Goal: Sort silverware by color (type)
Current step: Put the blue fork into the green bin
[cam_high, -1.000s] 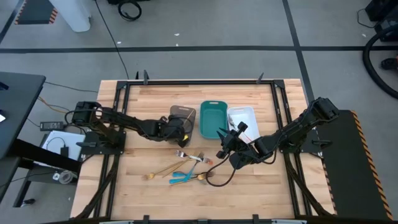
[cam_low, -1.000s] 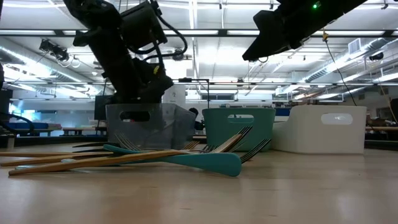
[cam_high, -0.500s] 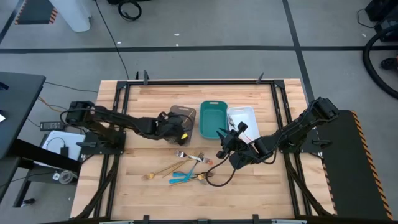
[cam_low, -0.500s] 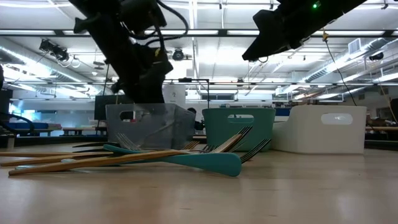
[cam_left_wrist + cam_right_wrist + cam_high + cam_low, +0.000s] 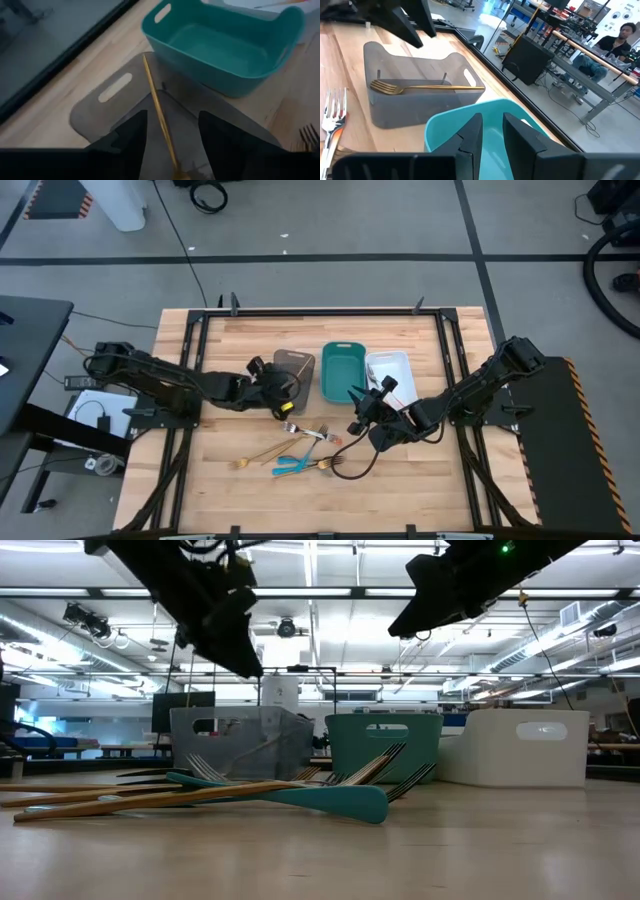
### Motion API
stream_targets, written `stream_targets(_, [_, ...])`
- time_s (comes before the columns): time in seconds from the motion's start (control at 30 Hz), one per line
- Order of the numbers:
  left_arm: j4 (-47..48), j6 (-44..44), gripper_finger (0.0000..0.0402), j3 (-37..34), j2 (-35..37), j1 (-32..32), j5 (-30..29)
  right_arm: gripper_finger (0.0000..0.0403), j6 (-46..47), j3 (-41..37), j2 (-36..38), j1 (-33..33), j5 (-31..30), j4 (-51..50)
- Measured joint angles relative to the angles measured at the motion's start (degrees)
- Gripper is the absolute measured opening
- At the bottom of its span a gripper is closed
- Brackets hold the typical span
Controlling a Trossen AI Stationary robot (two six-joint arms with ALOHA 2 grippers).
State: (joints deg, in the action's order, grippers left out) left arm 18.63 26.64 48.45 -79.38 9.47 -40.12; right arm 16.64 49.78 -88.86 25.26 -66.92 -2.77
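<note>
The left gripper [image 5: 283, 402], fingers apart and empty, hides the grey tray's [image 5: 298, 360] lower left; the right gripper [image 5: 360, 412] has a narrow empty gap; the gold fork [image 5: 422, 87] leans inside the tray.

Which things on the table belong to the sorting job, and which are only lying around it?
Job: gold fork in the grey tray; loose silverware; teal tray; white tray.

Lying about: cable on the floor; person behind.
</note>
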Motion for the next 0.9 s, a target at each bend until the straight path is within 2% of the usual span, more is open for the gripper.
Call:
stream_targets(0.13, [-0.93, -4.41, 0.0188, 0.02, 0.96, 2.17, -0.92, 0.0083, -1.21, -0.02, 0.0, -0.17, 0.08, 1.09])
stream_targets(0.27, [-2.27, -13.67, 0.0188, 0.02, 1.63, 4.79, -0.95, 0.0083, -3.52, -0.02, 0.0, -0.89, 2.12, 3.29])
stream_targets(0.37, [-2.27, -20.21, 0.0188, 0.01, 1.56, 6.98, 0.34, 0.0083, -6.12, -0.02, 0.0, -1.82, 6.26, 5.43])
stream_targets(0.47, [-1.68, -24.27, 0.0188, 0.02, 1.56, 8.88, 3.81, 0.0083, -8.2, -0.02, 0.0, -2.75, 12.89, 6.87])
stream_targets(0.63, [2.26, -25.87, 0.0188, -0.07, 1.56, 12.12, 5.68, 0.0083, -8.44, -0.03, 0.0, -4.04, 21.05, 8.17])
stream_targets(0.9, [9.42, -26.04, 0.0188, -0.13, 1.54, 15.54, 4.7, 0.0083, -7.56, -0.04, 0.0, -4.9, 23.13, 10.97])
